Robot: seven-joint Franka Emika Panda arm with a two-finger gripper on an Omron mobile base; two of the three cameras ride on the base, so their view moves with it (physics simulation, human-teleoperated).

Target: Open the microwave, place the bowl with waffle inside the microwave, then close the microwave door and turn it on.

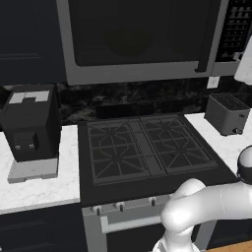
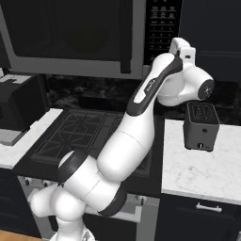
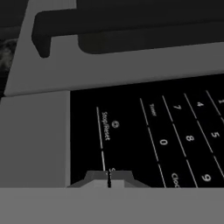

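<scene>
above the stove [image 1: 147, 147], clenched hand [image 3: 109, 180] meets the microwave [image 1: 142, 39] button panel [image 3: 148, 135].

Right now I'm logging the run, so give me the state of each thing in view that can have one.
microwave door: closed, flush with the frame.
microwave: door shut; running or not, cannot tell.
bowl: inside the microwave, dim behind the glass.
gripper: shut, fingertips together at the button panel, by the Stop/Reset key.
stove: burners bare, no flame.
toaster: upright, slots empty.
</scene>
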